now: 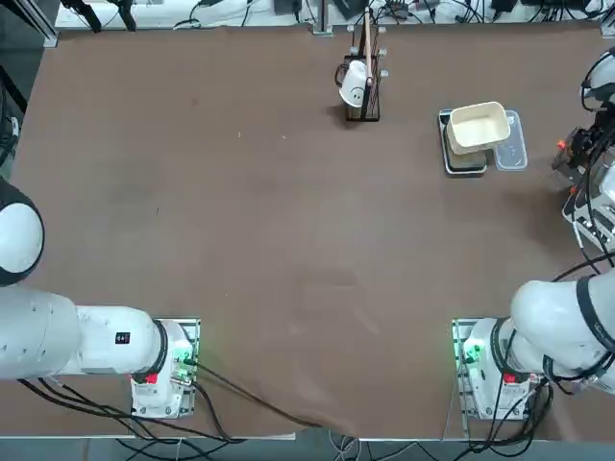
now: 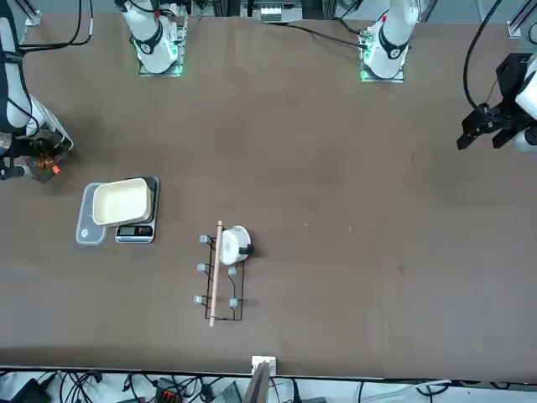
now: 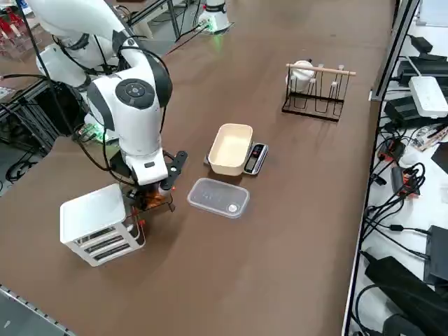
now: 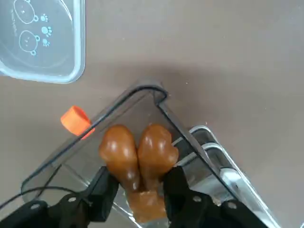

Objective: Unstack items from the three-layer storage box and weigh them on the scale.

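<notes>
The three-layer storage box (image 3: 98, 224) is a light-grey tiered rack at the table's right edge. One clear drawer (image 4: 145, 92) is pulled out of it. A lumpy orange-brown item (image 4: 137, 154) lies in that drawer. My right gripper (image 4: 137, 184) reaches down into the drawer, its two fingers pressed against either side of the item's narrow end. In the right side view the gripper (image 3: 155, 194) hangs just beside the box. The scale (image 1: 466, 165) sits farther along the table under a cream tray (image 1: 478, 126). A white cup shows.
A clear plastic container (image 3: 218, 197) lies flat between the storage box and the scale. A dark upright stand with a white cup (image 1: 360, 86) is at the far edge. The drawer carries an orange-red tab (image 4: 75, 118).
</notes>
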`<act>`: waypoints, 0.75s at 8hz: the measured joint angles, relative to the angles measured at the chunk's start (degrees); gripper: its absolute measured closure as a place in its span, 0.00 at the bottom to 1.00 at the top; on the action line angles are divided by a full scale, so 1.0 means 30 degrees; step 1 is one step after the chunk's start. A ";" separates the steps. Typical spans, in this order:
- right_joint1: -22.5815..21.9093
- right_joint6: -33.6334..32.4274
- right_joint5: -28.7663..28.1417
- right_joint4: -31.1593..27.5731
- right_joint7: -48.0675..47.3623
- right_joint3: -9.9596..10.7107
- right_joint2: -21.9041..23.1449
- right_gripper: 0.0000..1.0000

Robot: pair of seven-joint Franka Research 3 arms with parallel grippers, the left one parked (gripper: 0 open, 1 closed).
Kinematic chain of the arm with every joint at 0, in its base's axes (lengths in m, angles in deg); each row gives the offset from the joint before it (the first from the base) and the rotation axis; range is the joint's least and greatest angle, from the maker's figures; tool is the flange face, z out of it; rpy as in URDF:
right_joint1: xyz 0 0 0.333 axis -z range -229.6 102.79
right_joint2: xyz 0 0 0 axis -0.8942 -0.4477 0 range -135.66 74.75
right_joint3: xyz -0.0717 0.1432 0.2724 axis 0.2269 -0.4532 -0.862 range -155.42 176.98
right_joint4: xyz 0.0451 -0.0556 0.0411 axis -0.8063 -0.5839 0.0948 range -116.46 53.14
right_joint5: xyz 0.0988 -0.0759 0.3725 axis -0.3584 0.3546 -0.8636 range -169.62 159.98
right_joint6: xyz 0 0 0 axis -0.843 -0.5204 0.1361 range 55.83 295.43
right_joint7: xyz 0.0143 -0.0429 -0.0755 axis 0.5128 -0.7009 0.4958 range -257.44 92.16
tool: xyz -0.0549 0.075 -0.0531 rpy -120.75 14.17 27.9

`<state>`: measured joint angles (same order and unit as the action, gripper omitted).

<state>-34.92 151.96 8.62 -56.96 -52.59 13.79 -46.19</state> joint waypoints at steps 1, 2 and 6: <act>-0.0027 -0.0249 -0.0001 0.0064 -0.0023 -0.0025 0.0115 0.48; -0.0089 -0.0946 -0.0002 0.0349 -0.0034 -0.0115 0.0275 0.48; -0.0719 -0.5312 -0.2363 0.2929 -0.0063 -0.0264 0.1249 0.48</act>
<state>-37.08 136.02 1.53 -48.17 -52.78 13.00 -42.44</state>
